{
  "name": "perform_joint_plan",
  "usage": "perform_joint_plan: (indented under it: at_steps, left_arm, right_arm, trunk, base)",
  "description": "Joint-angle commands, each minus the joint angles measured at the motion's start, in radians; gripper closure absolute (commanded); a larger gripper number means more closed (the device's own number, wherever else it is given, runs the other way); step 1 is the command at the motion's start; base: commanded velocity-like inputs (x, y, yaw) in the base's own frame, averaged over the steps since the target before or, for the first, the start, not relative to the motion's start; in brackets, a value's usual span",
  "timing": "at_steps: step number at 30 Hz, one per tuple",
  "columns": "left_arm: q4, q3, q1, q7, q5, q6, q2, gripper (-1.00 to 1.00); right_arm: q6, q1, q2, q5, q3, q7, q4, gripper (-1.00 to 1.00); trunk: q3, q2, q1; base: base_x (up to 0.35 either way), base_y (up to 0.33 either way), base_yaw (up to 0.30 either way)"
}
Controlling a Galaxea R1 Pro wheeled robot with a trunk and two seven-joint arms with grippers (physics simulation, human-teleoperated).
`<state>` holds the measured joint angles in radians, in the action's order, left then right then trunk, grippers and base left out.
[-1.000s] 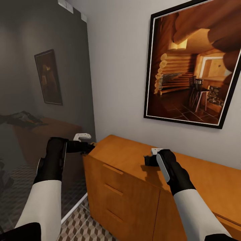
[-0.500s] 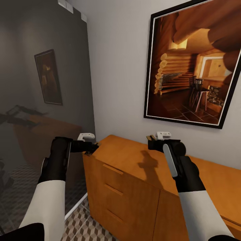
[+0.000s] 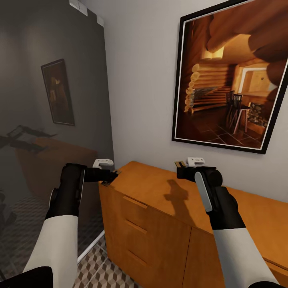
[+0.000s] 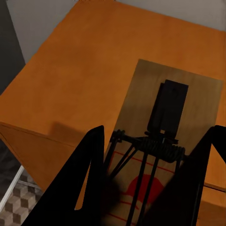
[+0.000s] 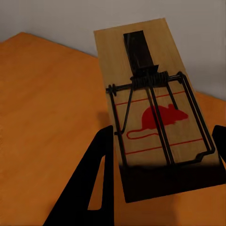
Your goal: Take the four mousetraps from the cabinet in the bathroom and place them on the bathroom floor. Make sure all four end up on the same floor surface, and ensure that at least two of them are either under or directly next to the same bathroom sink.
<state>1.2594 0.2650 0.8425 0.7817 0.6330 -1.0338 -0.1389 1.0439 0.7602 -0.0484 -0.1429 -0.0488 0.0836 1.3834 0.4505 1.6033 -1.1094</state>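
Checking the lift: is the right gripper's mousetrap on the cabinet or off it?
Off: mousetrap in right gripper hangs above the cabinet, shadow below.

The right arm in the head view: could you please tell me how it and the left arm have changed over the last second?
The right pincer, holding a mousetrap, rose off the cabinet top and moved toward the back wall, settling half a second ago. The left pincer, holding another mousetrap at the cabinet's left corner, shifted slightly right. The cabinet and framed picture stayed as they were.

Near ends of both mousetraps: left (image 4: 165, 141) is cropped by the picture's bottom edge, right (image 5: 150, 113) is in shadow between claw fingers. Cabinet (image 3: 160, 224) is cropped at 4 o'clock; painting (image 3: 234, 76) at 1 o'clock.
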Motion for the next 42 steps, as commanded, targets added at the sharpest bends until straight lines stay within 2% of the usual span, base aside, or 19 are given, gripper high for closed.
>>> perform_joint_plan:
  at_steps: [1,9,17,42]
  left_arm:
    - [0.001,0.003,0.001,0.011,0.010,-0.003,-0.001,1.00]
    - [0.000,0.002,0.001,0.011,0.010,-0.003,-0.001,1.00]
    - [0.000,0.002,0.001,0.010,0.010,-0.003,-0.002,1.00]
    - [0.000,0.003,0.001,0.010,0.010,-0.003,-0.001,1.00]
  right_arm:
    - [0.003,0.001,0.001,-0.012,0.000,0.007,-0.001,1.00]
    - [0.003,0.001,0.013,-0.022,-0.001,-0.003,-0.020,1.00]
    - [0.003,0.001,0.015,-0.025,0.000,-0.009,-0.112,1.00]
    - [0.003,0.001,0.015,-0.017,-0.002,-0.007,-0.122,1.00]
  trunk:
    - [0.001,0.001,0.000]
    - [0.001,0.001,0.000]
    - [0.001,0.001,0.000]
    - [0.001,0.001,0.000]
  base:
    - [0.000,0.000,0.000]
    - [0.000,0.000,0.000]
    - [0.000,0.000,0.000]
    - [0.000,0.000,0.000]
